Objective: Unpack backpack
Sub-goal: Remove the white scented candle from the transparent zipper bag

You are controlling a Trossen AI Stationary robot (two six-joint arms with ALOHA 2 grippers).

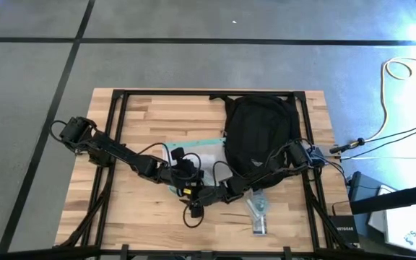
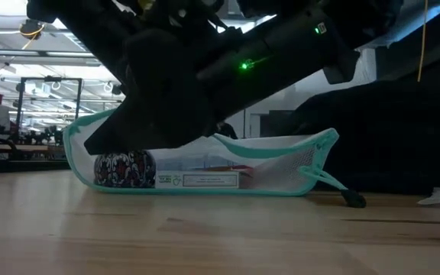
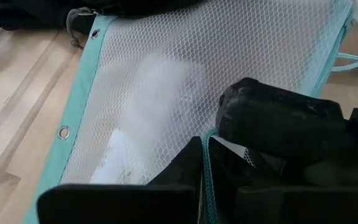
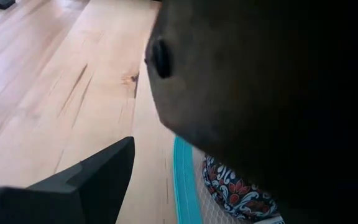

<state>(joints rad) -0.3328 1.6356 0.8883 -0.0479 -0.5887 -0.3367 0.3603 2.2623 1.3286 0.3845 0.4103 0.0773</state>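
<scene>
High view: large black rounded fabric backpack (image 1: 260, 133) lay at the wooden bench's (image 1: 143, 115) far edge. Just beside it, clear teal-edged mesh pouch (image 3: 166, 93), its thin teal cord pinched in the left tool (image 3: 204, 163), likely to steady it. Right tool (image 1: 206, 193) near, jaws apart.

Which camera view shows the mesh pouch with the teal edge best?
The low view: the mesh pouch shows almost whole, contents visible. The high view shows much of it beside the backpack, partly hidden by the arms, the left wrist view its netting, the right wrist view its edge.
</scene>
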